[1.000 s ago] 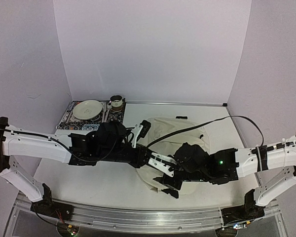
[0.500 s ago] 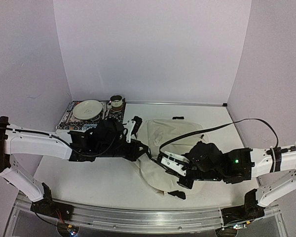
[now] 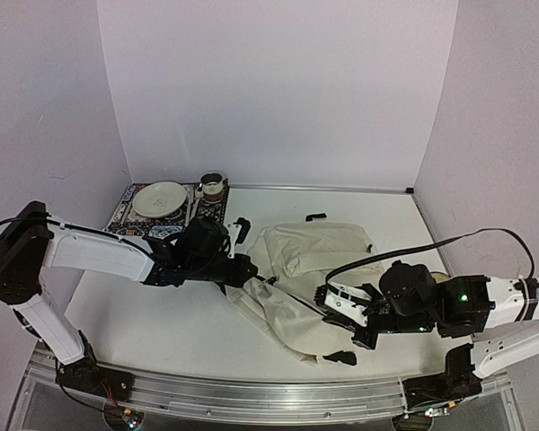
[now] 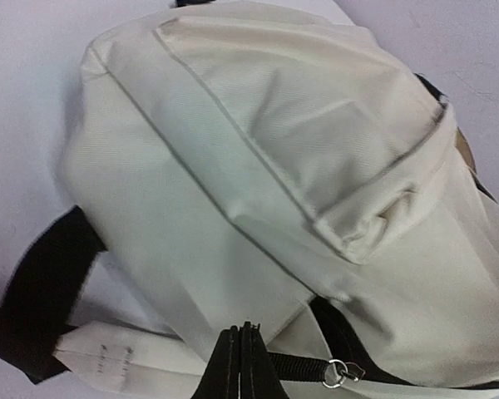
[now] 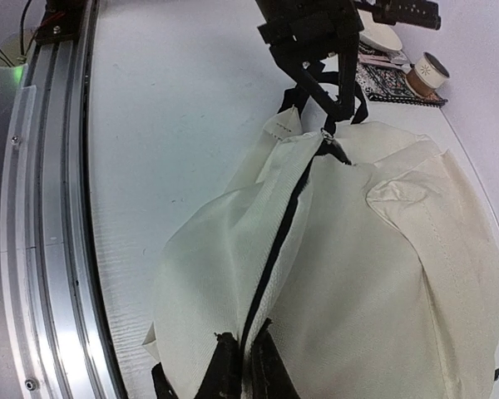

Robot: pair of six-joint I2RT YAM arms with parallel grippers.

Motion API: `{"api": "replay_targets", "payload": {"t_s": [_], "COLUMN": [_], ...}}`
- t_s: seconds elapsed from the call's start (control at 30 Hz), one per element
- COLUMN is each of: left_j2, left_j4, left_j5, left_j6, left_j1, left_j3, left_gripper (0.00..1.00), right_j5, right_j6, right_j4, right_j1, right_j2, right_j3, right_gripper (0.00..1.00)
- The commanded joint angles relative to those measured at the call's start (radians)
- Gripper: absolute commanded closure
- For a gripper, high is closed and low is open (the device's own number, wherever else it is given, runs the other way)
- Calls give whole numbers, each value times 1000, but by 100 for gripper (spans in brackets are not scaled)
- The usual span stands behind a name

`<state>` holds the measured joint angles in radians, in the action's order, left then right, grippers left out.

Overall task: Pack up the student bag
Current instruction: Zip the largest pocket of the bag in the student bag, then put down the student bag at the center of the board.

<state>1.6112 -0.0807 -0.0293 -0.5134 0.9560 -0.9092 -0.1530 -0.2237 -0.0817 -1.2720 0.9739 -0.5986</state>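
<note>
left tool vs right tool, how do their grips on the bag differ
The left tool pinches the student bag at the end of the zipper beside the metal pull ring; the right tool pinches the zipper's opposite end. The left tool sits nearer the placemat, the right tool nearer the front rail. Both are shut on the bag.

A robotics lab test cell: plain white panels [image 3: 278, 90] box in a white bench [image 3: 162, 323], with the cabled left arm [image 3: 90, 256] and right arm [image 3: 508, 301] bolted to an aluminium rail [image 3: 251, 395] at its near edge (a placemat [image 3: 126, 218], plate [image 3: 159, 198] and cup [image 3: 213, 187] sit like props in the far corner).
</note>
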Motion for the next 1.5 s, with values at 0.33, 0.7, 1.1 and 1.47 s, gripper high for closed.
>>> {"api": "replay_targets", "payload": {"t_s": [0.33,0.7,1.1,1.47], "left_j2": [122,4,-125,-304], "left_j4": [58,66,97,205], "left_j5": [276,313,347,348], "left_j6": [61,128,147,163], "left_j1": [-175,-178,-194,-321], "left_j3": [3,-22,5,-43], "left_gripper": [100,100,78,15], "right_j5": [97,133,6,-118], "right_j6": [13,75,108,256], "right_j4": [43,-55,-14,-10], "right_j1": [-13,-12,65,399], "right_j2": [-92,300,568,525], "right_j3": [-8,-200,-502,-543], "right_gripper": [100,98,30,8]}}
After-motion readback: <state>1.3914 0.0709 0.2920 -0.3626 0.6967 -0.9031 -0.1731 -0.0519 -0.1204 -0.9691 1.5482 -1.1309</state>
